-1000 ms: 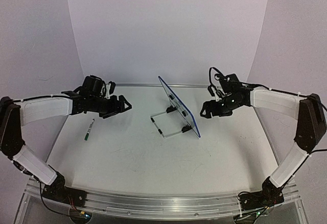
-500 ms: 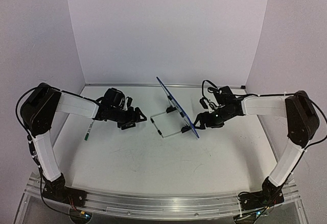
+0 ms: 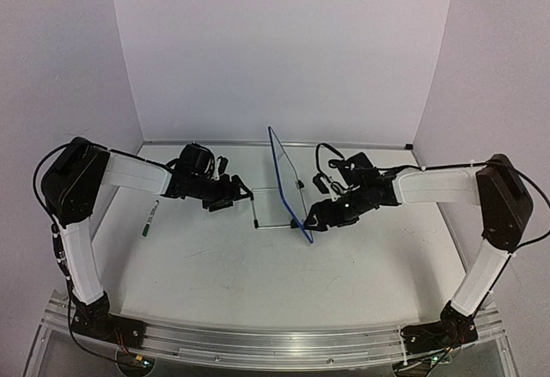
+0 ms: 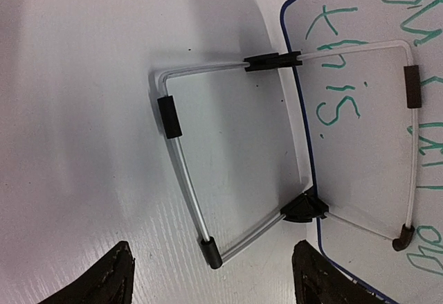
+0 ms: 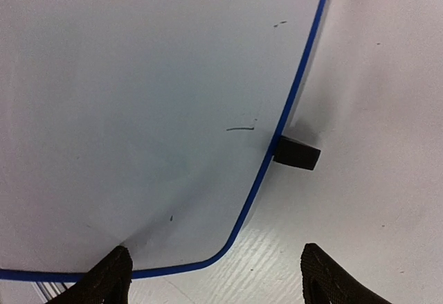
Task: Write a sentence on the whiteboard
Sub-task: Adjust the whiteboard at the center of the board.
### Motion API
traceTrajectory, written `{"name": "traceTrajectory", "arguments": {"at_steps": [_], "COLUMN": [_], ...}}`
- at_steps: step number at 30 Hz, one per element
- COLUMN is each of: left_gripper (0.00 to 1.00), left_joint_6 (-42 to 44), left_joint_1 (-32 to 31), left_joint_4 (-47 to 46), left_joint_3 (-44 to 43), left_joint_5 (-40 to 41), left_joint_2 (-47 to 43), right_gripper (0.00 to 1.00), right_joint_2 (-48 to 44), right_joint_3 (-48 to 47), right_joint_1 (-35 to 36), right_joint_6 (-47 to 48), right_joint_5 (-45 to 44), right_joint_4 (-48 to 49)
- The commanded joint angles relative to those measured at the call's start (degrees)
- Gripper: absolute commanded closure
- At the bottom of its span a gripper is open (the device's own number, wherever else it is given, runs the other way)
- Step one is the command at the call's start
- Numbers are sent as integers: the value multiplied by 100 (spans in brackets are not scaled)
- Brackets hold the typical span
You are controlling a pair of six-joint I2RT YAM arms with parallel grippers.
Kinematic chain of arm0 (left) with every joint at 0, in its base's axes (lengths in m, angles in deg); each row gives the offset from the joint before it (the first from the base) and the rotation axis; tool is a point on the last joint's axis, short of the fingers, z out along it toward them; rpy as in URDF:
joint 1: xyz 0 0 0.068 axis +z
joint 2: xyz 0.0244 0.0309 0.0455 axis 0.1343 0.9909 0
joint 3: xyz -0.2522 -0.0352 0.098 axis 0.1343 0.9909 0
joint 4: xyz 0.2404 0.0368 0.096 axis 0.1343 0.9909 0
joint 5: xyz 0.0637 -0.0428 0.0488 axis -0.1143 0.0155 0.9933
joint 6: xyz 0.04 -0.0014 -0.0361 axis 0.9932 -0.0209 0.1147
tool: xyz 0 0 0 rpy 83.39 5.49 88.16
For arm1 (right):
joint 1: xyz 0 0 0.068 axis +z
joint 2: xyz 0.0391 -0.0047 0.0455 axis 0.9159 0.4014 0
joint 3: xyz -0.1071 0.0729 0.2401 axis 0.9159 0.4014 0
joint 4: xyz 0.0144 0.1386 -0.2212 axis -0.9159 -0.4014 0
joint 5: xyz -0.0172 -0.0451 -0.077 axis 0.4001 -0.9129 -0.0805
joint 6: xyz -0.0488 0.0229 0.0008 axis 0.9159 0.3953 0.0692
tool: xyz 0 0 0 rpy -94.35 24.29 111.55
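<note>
Near edge: a ribbed aluminium mounting rail (image 3: 258,343) is seen, with the flat white table (image 3: 258,282) beyond it.

Left side of the table: a slim green-capped marker pen (image 3: 149,218) is found lying flat, alone, well apart from both arms.

Mid-table: the left gripper (image 3: 242,195) is held low beside the silver wire stand with black sleeves (image 4: 169,115). Its jaws are spread wide and nothing is grasped. The right gripper (image 3: 314,216) is placed just beside the board's near lower corner, jaws likewise spread and empty (the corner is framed between the fingertips in the wrist view, with no contact made out).

Between the two: the small white whiteboard with a thin blue border (image 3: 288,178) is stood on edge, tilted, on the stand. Green handwritten lettering (image 4: 337,110) is carried on the stand-side face; one word looks like "this", the rest is cut off. The opposite face is marked only by a short dark stroke (image 5: 239,129).
</note>
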Motion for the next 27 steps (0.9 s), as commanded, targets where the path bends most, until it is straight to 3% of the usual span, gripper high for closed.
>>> {"name": "traceTrajectory", "arguments": {"at_steps": [1,8,14,19,27], "left_gripper": [22,20,15,11,9], "left_joint_6": [346,553,1447,2317,2835], "left_joint_1": [64,627,1301,1517,2084], "left_joint_4": [179,702,2245,3489,3788], "left_joint_3": [-160,133,-486,-1072,-1101], "left_joint_5": [337,215,-357,-208,-242], "left_joint_2": [-379,-1219,-1919,-2337,-2718], "right_gripper": [20,19,20,24,35], "right_joint_2": [-17,-238,-214,167,859], "right_joint_3": [-100,138,505,434,-42], "right_joint_1": [357,390,-74,-451,-580], "right_joint_6": [-116,215,821,1115,1797], "right_joint_5": [60,-410,320,814,979], "right_joint_4": [138,304,1081,1438,1440]}}
